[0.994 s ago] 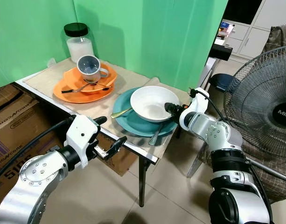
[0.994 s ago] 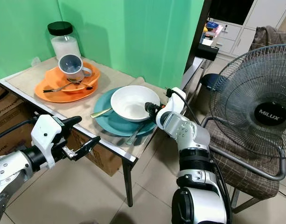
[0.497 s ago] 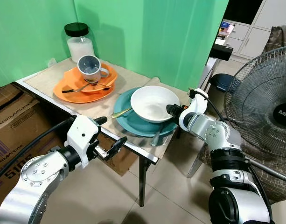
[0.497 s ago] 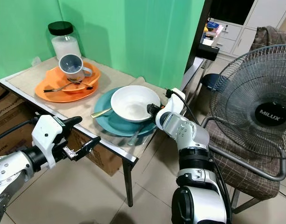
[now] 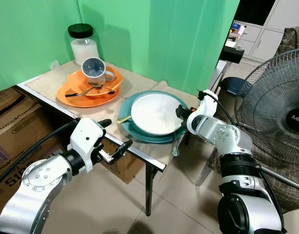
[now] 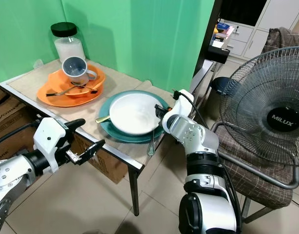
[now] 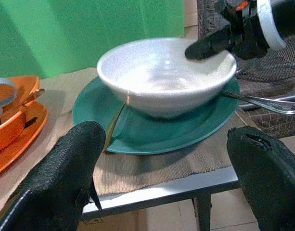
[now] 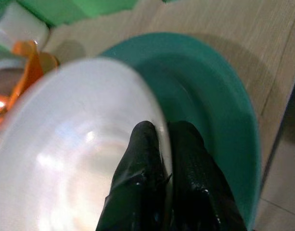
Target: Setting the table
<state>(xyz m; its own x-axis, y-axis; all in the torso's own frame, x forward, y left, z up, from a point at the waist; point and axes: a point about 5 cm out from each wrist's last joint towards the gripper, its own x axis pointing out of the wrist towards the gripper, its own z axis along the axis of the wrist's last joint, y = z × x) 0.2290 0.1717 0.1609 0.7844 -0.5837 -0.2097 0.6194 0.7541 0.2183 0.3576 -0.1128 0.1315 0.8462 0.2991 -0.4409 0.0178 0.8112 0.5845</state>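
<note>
A white bowl (image 5: 155, 113) sits on a teal plate (image 5: 139, 132) at the near right corner of the table. My right gripper (image 5: 181, 113) is shut on the bowl's right rim; its fingers (image 8: 143, 179) pinch the rim in the right wrist view. A gold spoon (image 5: 123, 119) lies on the plate's left side. A silver utensil (image 5: 174, 144) lies partly under the bowl, its handle over the plate's right rim. My left gripper (image 5: 113, 135) hangs open in front of the table's edge, facing the bowl (image 7: 166, 77), with nothing between its fingers (image 7: 65, 178).
An orange plate (image 5: 76, 100) at the back left carries an orange bowl, a grey mug (image 5: 94, 69) and cutlery. A jar (image 5: 83, 44) stands behind it. A fan (image 5: 281, 112) and a chair (image 6: 256, 185) stand to the right; a cardboard box (image 5: 12, 126) is under the table.
The bowl has shifted slightly on the plate in my right gripper and looks blurred. The silver utensil has slid right, its handle over the plate's edge. My left arm has stayed put.
</note>
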